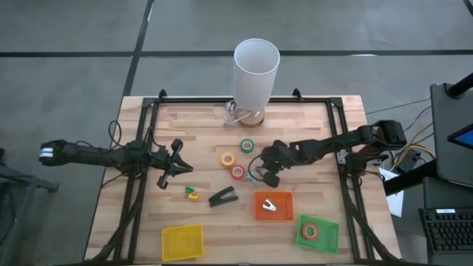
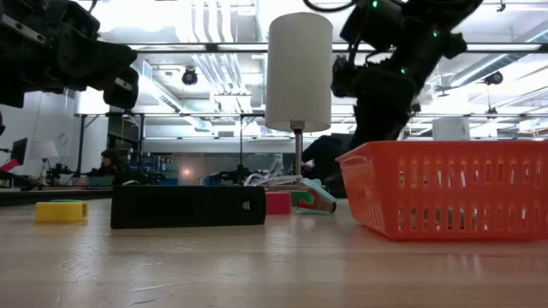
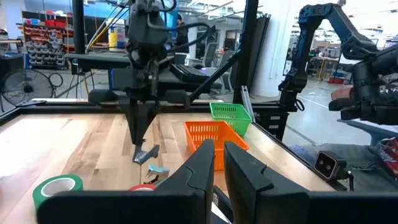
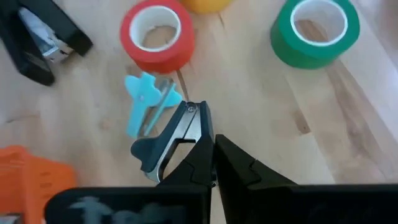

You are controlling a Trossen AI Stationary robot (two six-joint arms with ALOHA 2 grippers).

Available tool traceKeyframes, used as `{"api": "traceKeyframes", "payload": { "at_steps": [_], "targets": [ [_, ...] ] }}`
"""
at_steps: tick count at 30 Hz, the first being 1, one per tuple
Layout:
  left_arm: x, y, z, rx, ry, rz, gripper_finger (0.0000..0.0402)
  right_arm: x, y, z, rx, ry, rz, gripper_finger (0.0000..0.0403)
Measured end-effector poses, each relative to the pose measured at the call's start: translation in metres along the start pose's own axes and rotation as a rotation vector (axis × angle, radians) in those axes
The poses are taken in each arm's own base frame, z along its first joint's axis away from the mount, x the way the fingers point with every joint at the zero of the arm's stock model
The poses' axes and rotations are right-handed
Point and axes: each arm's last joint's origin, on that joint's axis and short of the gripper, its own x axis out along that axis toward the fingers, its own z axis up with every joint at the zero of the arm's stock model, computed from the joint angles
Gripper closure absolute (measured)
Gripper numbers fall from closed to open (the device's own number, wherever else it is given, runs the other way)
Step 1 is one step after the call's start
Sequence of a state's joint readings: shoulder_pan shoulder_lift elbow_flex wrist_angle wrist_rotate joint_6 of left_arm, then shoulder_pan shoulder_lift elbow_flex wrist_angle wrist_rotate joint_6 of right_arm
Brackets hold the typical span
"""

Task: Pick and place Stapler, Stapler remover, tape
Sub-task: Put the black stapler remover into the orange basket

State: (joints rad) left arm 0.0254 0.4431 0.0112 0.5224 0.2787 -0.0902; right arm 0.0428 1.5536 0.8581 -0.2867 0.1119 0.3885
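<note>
My right gripper (image 1: 264,176) is over the table's middle, shut on a dark stapler remover (image 4: 171,140) with metal jaws. A light-blue stapler remover (image 4: 148,102) lies on the wood below it. The black stapler (image 1: 223,197) lies flat towards the near edge. Green (image 1: 247,145), yellow (image 1: 228,159) and red (image 1: 237,172) tape rolls lie flat beside the right gripper. A fourth roll (image 1: 310,231) sits in the green basket (image 1: 329,238). My left gripper (image 1: 185,168) hovers left of the middle, open by a narrow gap, touching nothing. My right gripper pinches the dark stapler remover between its two fingertips (image 4: 202,155), which point down from above. They grip it at one side, by the metal part (image 4: 189,127), and its dark plastic handle (image 4: 146,152) sticks out sideways. In the left wrist view the remover (image 3: 147,154) hangs clear of the table.
An orange basket (image 1: 260,214) holding a small white-and-metal thing stands just near of the right gripper. A yellow basket (image 1: 182,241) sits at the near edge. A tall white cylinder on a stand (image 1: 256,70) is at the far edge. A small yellow-green piece (image 1: 192,193) lies left of the stapler.
</note>
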Motion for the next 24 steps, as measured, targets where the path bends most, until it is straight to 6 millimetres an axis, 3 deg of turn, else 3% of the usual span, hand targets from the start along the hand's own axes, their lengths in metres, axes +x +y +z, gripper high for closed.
{"api": "traceKeyframes", "payload": {
  "at_steps": [10, 15, 24],
  "targets": [
    [0.000, 0.000, 0.000, 0.000, 0.000, 0.000, 0.0362, -0.044, 0.048, 0.008, -0.104, -0.090, 0.111, 0.0394],
    [0.000, 0.000, 0.000, 0.000, 0.000, 0.000, 0.0362, -0.065, 0.080, -0.003, -0.149, -0.107, 0.207, 0.0394],
    [0.000, 0.000, 0.000, 0.000, 0.000, 0.000, 0.0362, -0.042, 0.112, -0.040, -0.151, -0.003, 0.159, 0.0394]
  ]
}}
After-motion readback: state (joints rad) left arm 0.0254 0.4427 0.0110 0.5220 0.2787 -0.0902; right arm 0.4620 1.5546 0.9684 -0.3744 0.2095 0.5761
